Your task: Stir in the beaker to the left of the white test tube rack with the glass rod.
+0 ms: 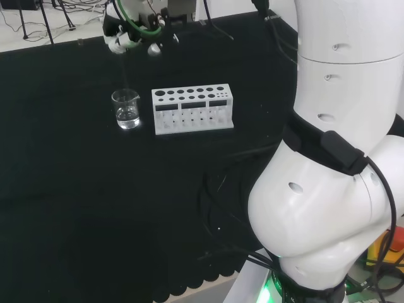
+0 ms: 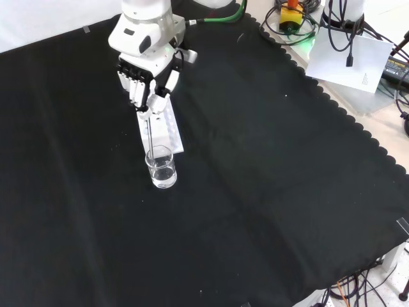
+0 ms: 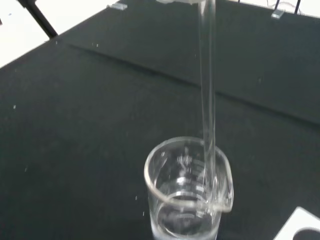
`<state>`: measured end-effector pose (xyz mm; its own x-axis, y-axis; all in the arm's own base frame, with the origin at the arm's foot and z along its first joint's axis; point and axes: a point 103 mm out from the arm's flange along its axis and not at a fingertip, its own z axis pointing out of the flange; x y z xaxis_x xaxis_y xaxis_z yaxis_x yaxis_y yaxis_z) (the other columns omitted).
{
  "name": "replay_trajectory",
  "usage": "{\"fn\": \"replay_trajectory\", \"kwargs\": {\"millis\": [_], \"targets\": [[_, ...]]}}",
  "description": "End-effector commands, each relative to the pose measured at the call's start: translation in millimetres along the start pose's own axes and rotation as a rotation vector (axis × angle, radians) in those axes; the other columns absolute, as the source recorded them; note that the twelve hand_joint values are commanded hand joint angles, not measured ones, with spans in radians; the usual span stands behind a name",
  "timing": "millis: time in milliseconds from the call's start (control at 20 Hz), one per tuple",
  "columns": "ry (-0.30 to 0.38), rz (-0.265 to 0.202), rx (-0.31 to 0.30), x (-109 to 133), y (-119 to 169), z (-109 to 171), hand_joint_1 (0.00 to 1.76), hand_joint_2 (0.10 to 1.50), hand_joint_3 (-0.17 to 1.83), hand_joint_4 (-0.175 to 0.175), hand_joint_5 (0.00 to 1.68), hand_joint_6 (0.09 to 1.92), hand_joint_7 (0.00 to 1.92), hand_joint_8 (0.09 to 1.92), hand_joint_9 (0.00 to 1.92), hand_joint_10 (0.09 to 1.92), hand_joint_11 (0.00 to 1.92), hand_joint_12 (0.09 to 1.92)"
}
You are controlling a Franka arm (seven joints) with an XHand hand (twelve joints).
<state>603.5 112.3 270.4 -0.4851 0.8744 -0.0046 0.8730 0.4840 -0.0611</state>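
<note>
The glass rod (image 3: pixel 207 80) is clear and thin, so it is hard to see against the black cloth. In the wrist view it shows best: it comes straight down and its lower end is inside the beaker (image 3: pixel 187 192), close to the wall by the spout. The top of the rod is cut off there by a blurred white bit of the robot hand. In the front view the rod is only a faint line running from the fingers down into the beaker (image 2: pixel 161 167).

The robot hand (image 2: pixel 148 80) hangs above the beaker with its fingers curled round the top of the rod. In the head view the robot hand (image 1: pixel 136 39) is partly cut off at the top edge, and the arm's big white links cover the right side.

The beaker (image 1: pixel 127 108) stands on the table (image 1: pixel 76 189), just to the left of the white test tube rack (image 1: pixel 192 110) in the head view. It has a little clear liquid at the bottom. In the front view the rack (image 2: pixel 167 131) lies behind the beaker and the robot hand hides part of it.

Cables, a yellow box and white paper lie past the cloth's scalloped edge.
</note>
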Motion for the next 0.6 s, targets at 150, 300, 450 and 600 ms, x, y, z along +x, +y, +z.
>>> {"fn": "replay_trajectory", "kwargs": {"millis": [150, 300, 450, 600], "targets": [[-0.006, 0.013, 0.033, 8, -20, 3, 1.29, 1.08, 0.00, -0.175, 1.03, 0.64, 1.10, 1.12, 1.56, 0.88, 1.57, 0.76], [-0.002, -0.006, 0.030, 18, -17, 1, 1.29, 1.08, 0.00, -0.175, 1.03, 0.64, 1.10, 1.12, 1.56, 0.88, 1.57, 0.76], [-0.007, -0.038, 0.030, 33, -12, 2, 1.29, 1.08, 0.00, -0.175, 1.03, 0.64, 1.10, 1.12, 1.56, 0.88, 1.57, 0.76], [-0.014, -0.059, 0.028, 41, -6, 4, 1.29, 1.08, 0.00, -0.175, 1.03, 0.64, 1.10, 1.12, 1.56, 0.88, 1.57, 0.76]]}}
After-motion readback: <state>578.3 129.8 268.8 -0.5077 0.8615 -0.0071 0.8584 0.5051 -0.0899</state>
